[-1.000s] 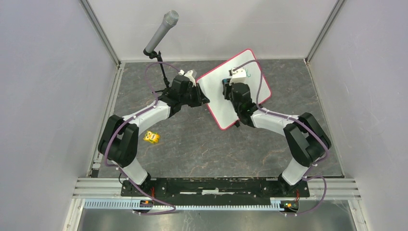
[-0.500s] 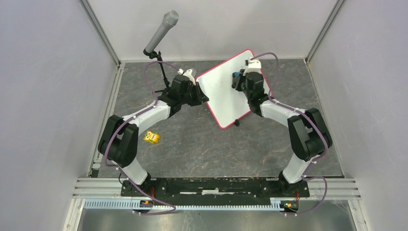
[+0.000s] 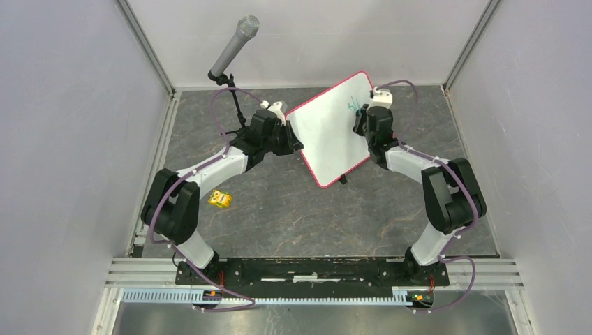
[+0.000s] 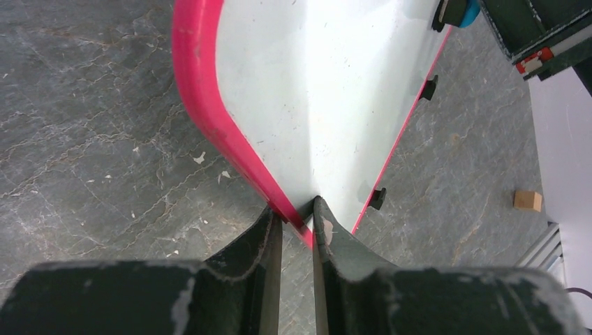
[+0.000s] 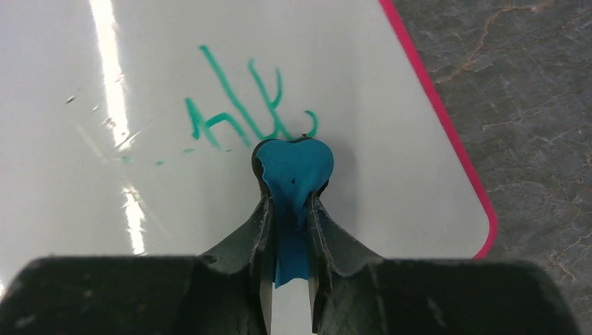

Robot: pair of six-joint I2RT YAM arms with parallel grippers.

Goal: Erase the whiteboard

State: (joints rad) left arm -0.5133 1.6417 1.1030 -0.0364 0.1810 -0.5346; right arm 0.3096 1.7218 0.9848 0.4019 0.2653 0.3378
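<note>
Small white rectangular whiteboard [image 3: 327,136], pink-red framed, sits right of the grey microphone [image 3: 234,47]; judged light, stiff, slick-faced. The left gripper [image 4: 297,220] pinches its frame edge, a sound hold. The right gripper [image 5: 287,209] pinches a blue eraser pad [image 5: 293,167].

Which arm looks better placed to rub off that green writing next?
The right. The right claw pinches a blue eraser right at the green writing on the whiteboard. The left claw is clamped on the board's pink edge, steadying it.
</note>
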